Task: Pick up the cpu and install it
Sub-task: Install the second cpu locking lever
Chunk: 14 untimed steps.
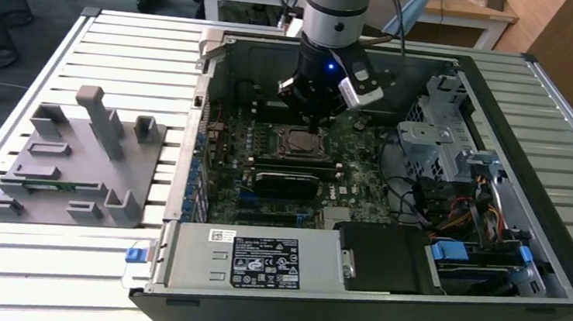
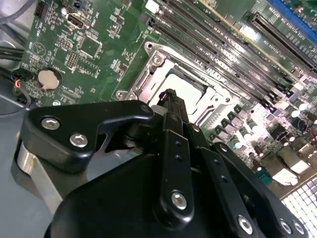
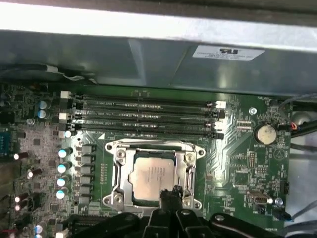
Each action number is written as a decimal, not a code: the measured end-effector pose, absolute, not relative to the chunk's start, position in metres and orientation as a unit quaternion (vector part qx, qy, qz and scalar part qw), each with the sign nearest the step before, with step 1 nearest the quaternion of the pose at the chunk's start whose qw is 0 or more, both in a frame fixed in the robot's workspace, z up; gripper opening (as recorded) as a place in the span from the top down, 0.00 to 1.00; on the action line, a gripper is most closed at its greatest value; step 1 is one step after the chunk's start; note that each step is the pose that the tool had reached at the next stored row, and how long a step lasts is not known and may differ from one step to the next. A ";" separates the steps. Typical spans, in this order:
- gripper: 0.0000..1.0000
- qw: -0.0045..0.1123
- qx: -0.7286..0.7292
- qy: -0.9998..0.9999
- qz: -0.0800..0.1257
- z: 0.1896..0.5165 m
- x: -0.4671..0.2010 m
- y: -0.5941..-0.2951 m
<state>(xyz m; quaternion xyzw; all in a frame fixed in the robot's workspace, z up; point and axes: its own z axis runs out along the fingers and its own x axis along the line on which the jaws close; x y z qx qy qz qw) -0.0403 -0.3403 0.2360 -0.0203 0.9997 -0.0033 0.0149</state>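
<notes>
Open computer case [image 1: 558, 254] on the desk [image 1: 120, 37]; motherboard [image 3: 237, 148] inside. I see the cpu [image 3: 151, 177] seated in the socket frame [image 3: 115, 154]. Risk: a skewed chip could bend contacts. End effector [image 3: 171, 192] closed, empty, tips just above the cpu's edge.

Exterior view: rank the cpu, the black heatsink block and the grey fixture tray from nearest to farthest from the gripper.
1. cpu, in its socket right under the gripper.
2. black heatsink block, on the board just past the cpu.
3. grey fixture tray, outside the case at the exterior view's left.
</notes>
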 end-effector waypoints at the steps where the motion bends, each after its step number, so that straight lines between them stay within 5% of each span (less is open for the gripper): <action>1: 0.89 0.015 -0.020 1.000 -0.004 0.236 -0.040 -0.341; 14: 0.89 0.006 -0.020 1.000 -0.007 0.235 -0.041 -0.360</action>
